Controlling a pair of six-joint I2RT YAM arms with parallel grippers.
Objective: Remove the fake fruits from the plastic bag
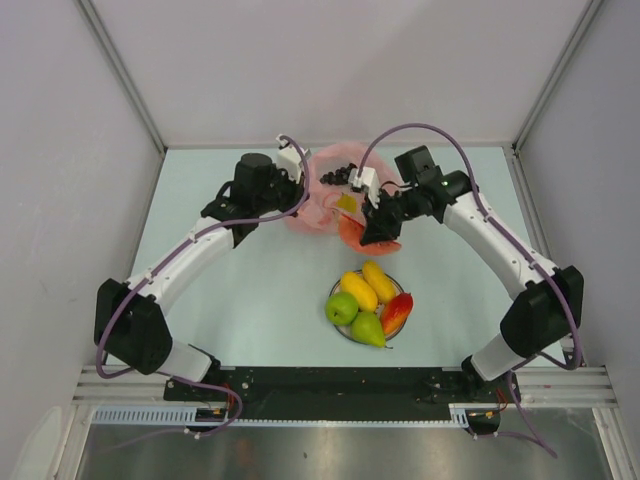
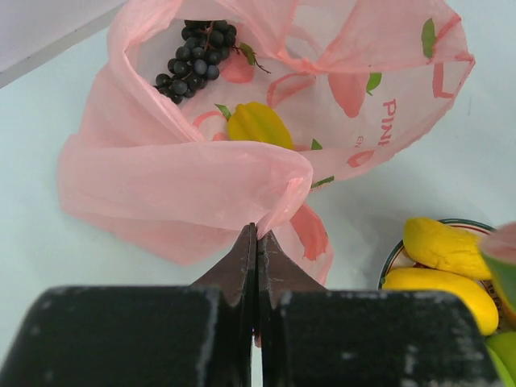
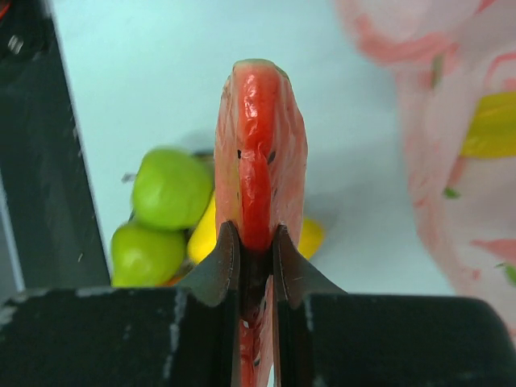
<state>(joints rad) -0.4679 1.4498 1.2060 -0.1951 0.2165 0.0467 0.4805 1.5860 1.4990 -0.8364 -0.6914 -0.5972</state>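
1. A pale blue-green table (image 1: pixel 250 290) fills the middle of the overhead view, its top matte and evenly lit.
2. Behind the table stands a plain light grey back wall (image 1: pixel 340 60).
3. A left wall (image 1: pixel 60 200) and a right wall (image 1: pixel 600 200) of the same grey close in the table's sides.
4. Silver metal strips (image 1: pixel 120 75) run along the wall corners to the table's far corners.
5. A silver rail (image 1: pixel 120 385) lies along the table's near edge.
6. Shadows on the table are soft.

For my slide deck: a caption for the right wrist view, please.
Right gripper clamps the watermelon slice; green fruits behind, plastic bag at right.
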